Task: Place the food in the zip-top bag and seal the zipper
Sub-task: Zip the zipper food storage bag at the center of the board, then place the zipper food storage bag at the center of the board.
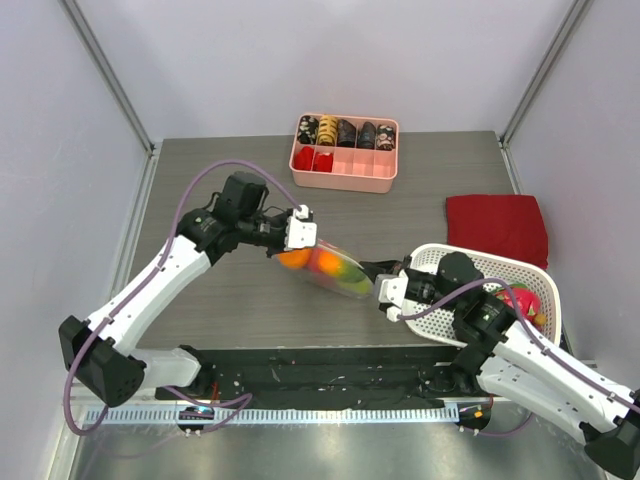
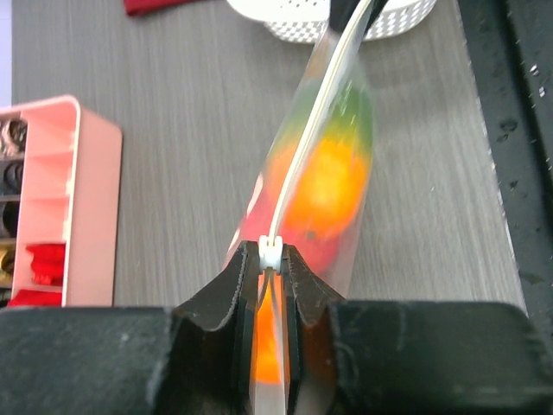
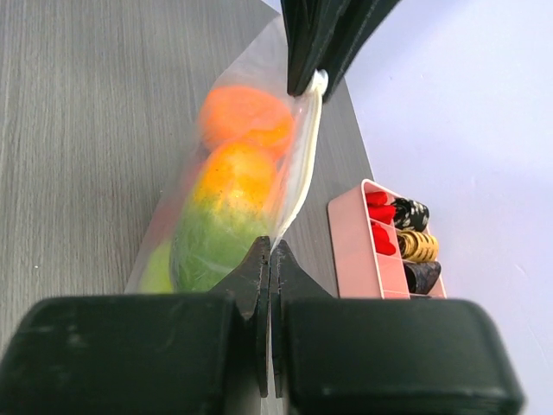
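Note:
The zip-top bag point(image 1: 332, 266) hangs stretched between my two grippers above the table, tilted down to the right. Inside it lies the food: orange round fruits point(image 2: 333, 186) and a green pear point(image 3: 216, 244). My left gripper point(image 2: 271, 252) is shut on the zipper point(image 2: 315, 112) at the bag's upper left end, pinching a small white piece of the strip. At the lower right end my right gripper point(image 3: 270, 251) is shut on the bag's edge. The whitish zipper point(image 3: 304, 164) runs taut from one gripper to the other. From above, the left gripper point(image 1: 305, 232) and the right gripper point(image 1: 386, 293) show at the bag's ends.
A pink compartment tray point(image 1: 345, 180) with dark, yellow and red rolled-up socks stands at the back centre. A red cloth point(image 1: 497, 225) lies at the right. A white perforated basket point(image 1: 480, 258) behind my right arm holds more toy fruit point(image 1: 525, 300). A black mat point(image 1: 320, 365) lines the near edge.

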{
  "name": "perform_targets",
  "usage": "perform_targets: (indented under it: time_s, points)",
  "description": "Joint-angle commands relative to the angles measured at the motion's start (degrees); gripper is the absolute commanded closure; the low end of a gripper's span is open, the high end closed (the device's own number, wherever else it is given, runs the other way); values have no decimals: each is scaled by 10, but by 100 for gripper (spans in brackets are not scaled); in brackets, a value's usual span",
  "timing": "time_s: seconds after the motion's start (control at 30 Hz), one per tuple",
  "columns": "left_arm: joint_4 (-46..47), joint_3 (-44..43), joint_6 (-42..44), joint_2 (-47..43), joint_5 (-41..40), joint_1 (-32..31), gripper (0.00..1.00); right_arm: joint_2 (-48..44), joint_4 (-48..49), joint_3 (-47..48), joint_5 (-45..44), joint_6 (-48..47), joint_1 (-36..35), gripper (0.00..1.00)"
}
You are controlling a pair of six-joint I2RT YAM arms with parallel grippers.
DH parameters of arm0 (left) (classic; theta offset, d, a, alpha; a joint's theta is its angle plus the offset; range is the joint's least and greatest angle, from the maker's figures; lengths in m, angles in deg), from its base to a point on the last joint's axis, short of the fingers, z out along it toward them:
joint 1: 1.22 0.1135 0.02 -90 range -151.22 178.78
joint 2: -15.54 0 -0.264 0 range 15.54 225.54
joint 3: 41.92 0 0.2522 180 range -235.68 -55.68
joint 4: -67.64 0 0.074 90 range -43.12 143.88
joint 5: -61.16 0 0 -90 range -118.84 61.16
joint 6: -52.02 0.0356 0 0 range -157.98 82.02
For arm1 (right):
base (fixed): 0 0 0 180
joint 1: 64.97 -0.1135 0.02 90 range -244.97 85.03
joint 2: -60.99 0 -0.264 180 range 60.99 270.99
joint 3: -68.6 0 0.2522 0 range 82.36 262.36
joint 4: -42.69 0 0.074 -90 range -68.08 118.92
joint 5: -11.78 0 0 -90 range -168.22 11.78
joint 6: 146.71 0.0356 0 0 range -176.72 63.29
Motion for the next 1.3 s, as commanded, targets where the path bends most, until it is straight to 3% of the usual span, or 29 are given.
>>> perform_targets:
  time_s: [0.0,0.63,0.87,0.9,0.93,1.07,1.13,1.27]
  points:
    - [-27,7,28,-29,-40,50,95,-27,5,-3,-18,-5,4,99]
    - [-69,30,95,-58,-67,222,95,-64,-41,-9,-49,-6,10,99]
    - [-70,31,84,-49,-62,230,90,-50,-36,-3,-44,-5,10,99]
    - [-73,29,74,-50,-57,230,87,-48,-35,-2,-39,-4,11,99]
    - [-76,26,68,-50,-49,230,71,-44,-32,-2,-36,-1,10,99]
    - [-95,1,50,-49,-1,229,43,-28,-24,8,-26,0,10,99]
    - [-98,-5,44,-51,22,228,35,-21,-19,9,-20,-4,11,99]
    - [-77,-21,23,-58,42,210,31,-16,-16,10,-5,-18,10,99]
